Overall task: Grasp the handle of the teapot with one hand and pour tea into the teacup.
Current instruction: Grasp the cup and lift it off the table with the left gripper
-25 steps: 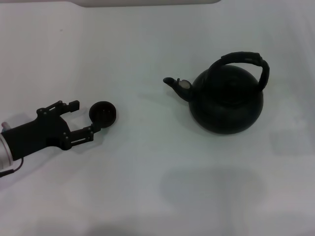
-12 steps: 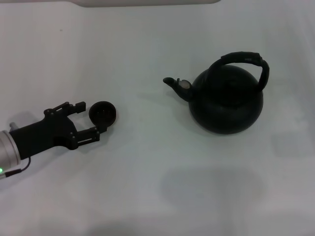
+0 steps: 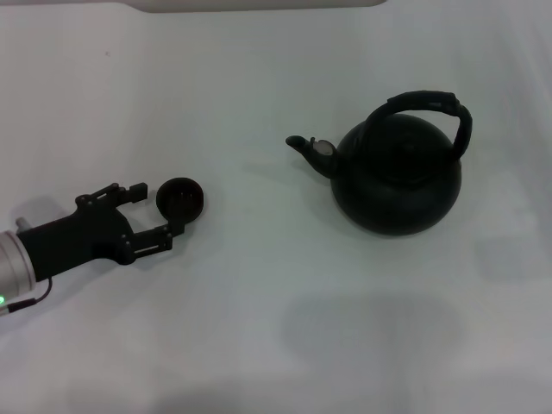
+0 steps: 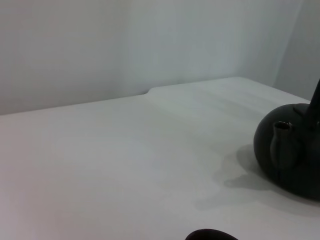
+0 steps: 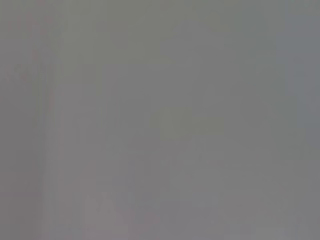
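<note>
In the head view the black teapot (image 3: 397,177) stands upright at the right of the white table (image 3: 259,285), spout (image 3: 306,147) pointing left, its arched handle (image 3: 431,105) over the top. The tiny black teacup (image 3: 180,198) stands at the left. My left gripper (image 3: 159,208) is open, low on the table, its fingertips (image 3: 140,187) on either side of the cup's near edge. The left wrist view shows the teapot (image 4: 292,150) and the cup's rim (image 4: 212,235). No tea shows. My right gripper is out of view.
The white table's far edge (image 3: 259,7) runs along the top of the head view. The right wrist view shows only a uniform grey field.
My left gripper has barely moved, its open fingers still at the teacup. Teapot and cup have not moved.
</note>
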